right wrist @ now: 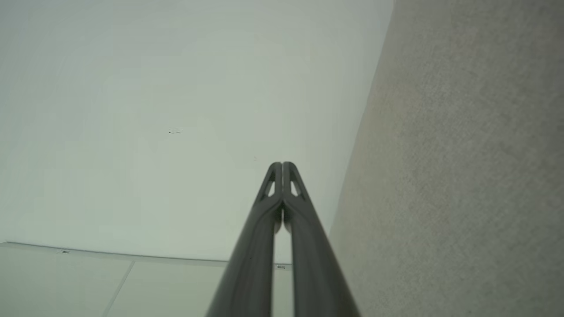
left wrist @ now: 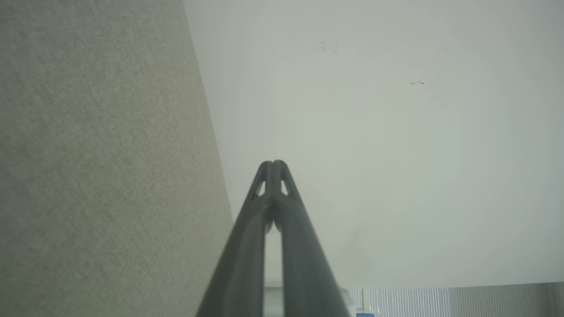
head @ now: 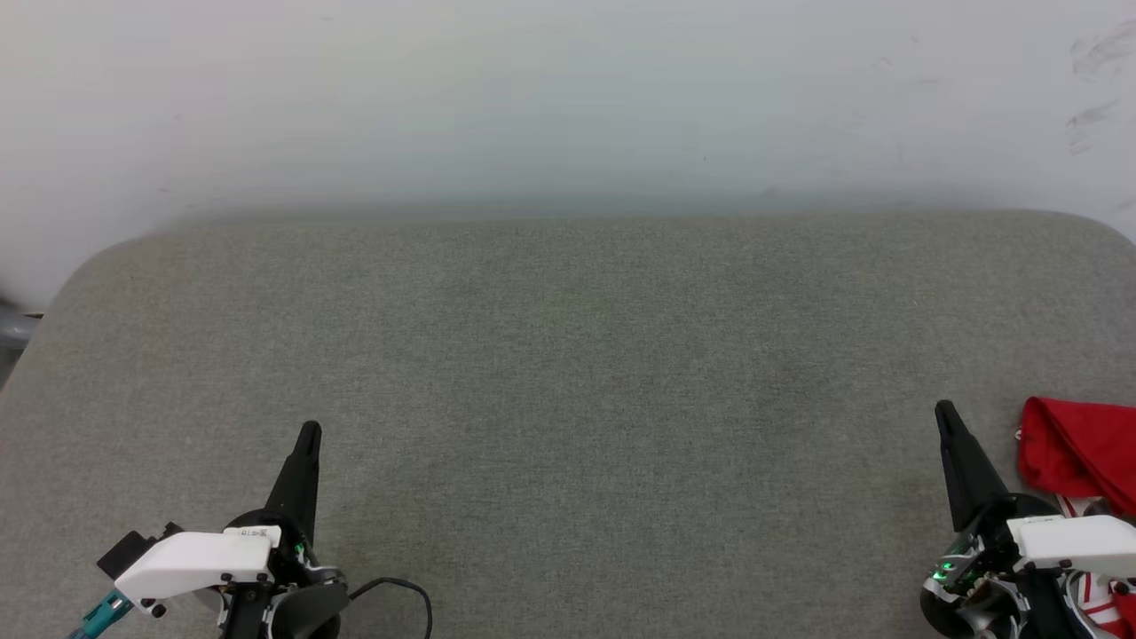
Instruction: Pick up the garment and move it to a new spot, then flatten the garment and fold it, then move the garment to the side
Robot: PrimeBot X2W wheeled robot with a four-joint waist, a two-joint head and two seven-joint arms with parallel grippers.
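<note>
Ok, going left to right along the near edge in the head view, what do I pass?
First the left tool, shut → black cable → bare stretch of grey table → right tool, shut → red garment, bunched at the right edge.

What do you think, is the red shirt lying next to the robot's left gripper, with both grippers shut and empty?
Not quite. The garment lies next to the right gripper, not the left gripper; the head view shows it at the right edge. The rest is right: both grippers are shut and empty.
</note>
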